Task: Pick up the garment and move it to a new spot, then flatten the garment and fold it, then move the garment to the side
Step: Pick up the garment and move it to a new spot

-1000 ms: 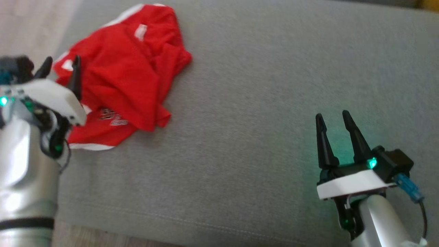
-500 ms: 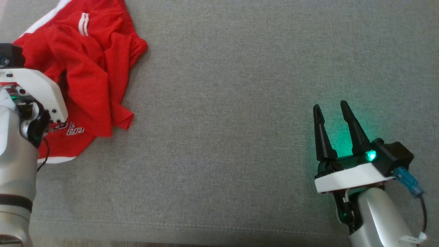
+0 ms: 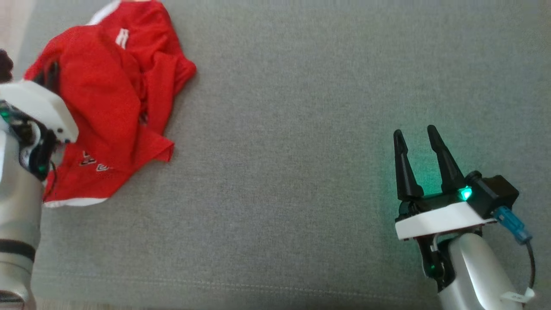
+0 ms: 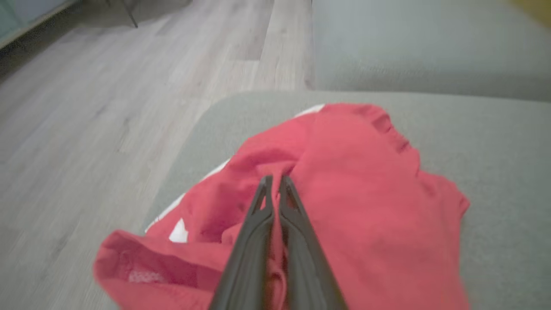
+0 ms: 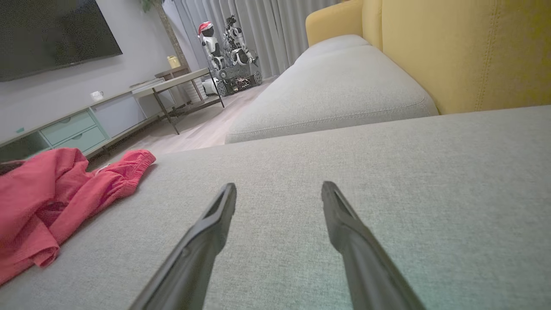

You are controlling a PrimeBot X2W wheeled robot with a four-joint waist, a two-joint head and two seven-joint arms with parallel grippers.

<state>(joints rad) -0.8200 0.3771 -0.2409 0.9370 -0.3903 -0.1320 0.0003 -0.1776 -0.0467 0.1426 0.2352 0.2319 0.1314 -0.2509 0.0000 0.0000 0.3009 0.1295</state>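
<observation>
On the left end of a grey sofa cushion [image 3: 301,129] lay one crumpled red garment [image 3: 112,107], with white trim along its edges and white lettering near its lower hem. It sat close to the cushion's rounded corner, and its folds were heaped up rather than flat. The left end effector [image 4: 274,183] was sunk into the left side of the heap. Its two dark fingers were pressed together, and a fold of the red cloth was pinched in the thin slit between them. Fabric rose around the fingers on both sides and hid the part of the garment beneath them.

A wide stretch of bare cushion separated the garment from the right end effector [image 3: 415,131]. It hovered well apart near the cushion's front right, its two fingers spread and holding nothing.

Beyond the corner ran a pale wooden floor [image 4: 107,86]. The right wrist view showed a second cushion [image 5: 335,90] of the same grey further along, and a yellow backrest [image 5: 465,51] behind both. Across the room were one dark television [image 5: 51,34], a low cabinet [image 5: 73,125], a small table [image 5: 181,84], a cluster of robot figures [image 5: 228,43] and grey curtains [image 5: 275,30].

A second earlier the left fingers had stood apart over the garment's left edge; now they were closed inside it. The head camera had shifted meanwhile. The right end effector kept the same open stance.
</observation>
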